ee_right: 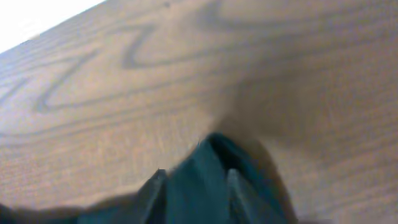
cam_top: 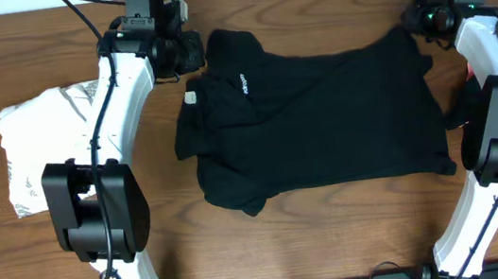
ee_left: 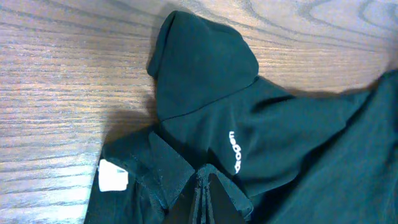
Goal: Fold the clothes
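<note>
Both arms rise nearest the overhead lens and reach to the far edge of the black short-sleeved fabric shirt with a small white logo. It lies flat, long axis left to right. The left gripper is at the collar end, the right gripper at the opposite corner.

Left wrist view: fingers pressed together at the collar; whether they nip cloth, I cannot tell.

Right wrist view: jaws are opening around a fold. The shirt's body lies robot-ward of both.
</note>
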Action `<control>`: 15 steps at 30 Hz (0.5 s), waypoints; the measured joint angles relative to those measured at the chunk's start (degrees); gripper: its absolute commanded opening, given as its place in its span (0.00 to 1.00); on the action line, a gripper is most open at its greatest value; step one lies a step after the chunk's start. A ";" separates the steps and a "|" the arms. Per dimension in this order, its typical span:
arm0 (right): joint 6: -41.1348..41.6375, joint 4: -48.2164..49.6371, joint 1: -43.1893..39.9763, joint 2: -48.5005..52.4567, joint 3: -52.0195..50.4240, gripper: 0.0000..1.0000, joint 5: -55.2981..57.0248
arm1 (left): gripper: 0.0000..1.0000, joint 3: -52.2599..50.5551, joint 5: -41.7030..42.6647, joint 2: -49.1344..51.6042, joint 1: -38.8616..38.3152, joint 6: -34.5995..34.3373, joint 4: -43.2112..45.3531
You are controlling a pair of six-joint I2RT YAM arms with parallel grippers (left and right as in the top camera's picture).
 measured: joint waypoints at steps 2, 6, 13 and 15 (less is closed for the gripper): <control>-0.61 -2.99 0.02 0.00 0.00 0.36 0.68 | 0.06 0.00 -0.02 0.00 0.00 0.00 0.00; -2.51 -10.38 -0.11 0.00 -0.02 0.35 1.57 | 0.06 0.00 0.00 0.00 0.00 0.00 -0.66; -5.35 -25.20 -2.34 -2.03 -0.09 0.53 2.27 | 0.16 -0.09 0.00 0.00 0.00 0.33 -12.61; -7.19 -31.87 -3.61 -4.70 -0.15 0.59 2.36 | 0.16 -0.13 -0.02 0.00 0.00 0.24 -18.16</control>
